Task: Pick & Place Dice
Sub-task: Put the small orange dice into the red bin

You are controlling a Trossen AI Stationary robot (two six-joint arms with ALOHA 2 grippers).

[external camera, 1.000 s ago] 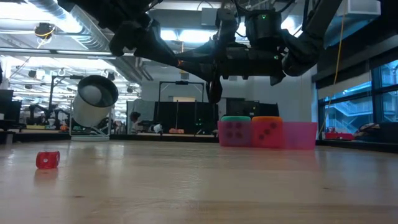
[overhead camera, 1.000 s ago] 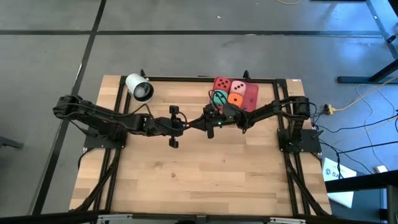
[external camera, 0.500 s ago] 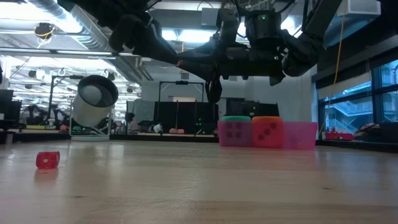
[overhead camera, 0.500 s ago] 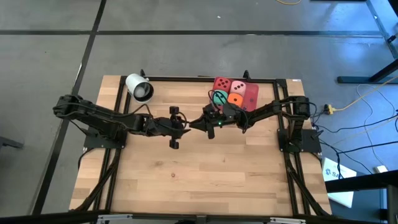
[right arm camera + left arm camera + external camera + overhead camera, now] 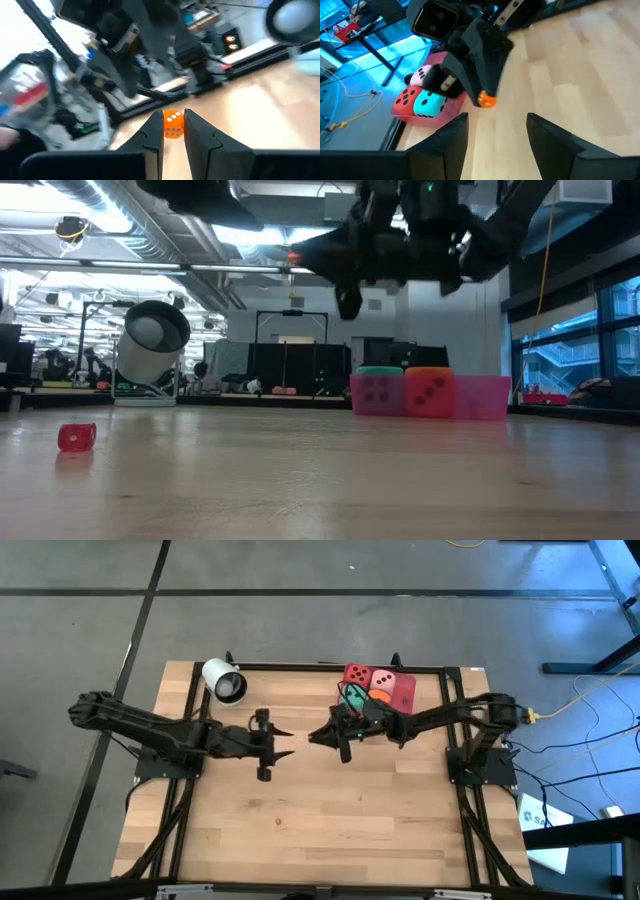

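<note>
- A small red die (image 5: 77, 437) lies alone on the table (image 5: 330, 830), near side, left.
- Left tool (image 5: 283, 741) hangs mid-table, fingers spread, holding nothing.
- Right tool (image 5: 318, 736) faces it just beside, pinching a small orange die (image 5: 173, 124) above the table.
- Far right, the red tray (image 5: 403, 692) holds larger dice (image 5: 358, 675).
- Judgement: a hand-over looks complete; next, the right arm should carry its die to the tray and release.
</note>
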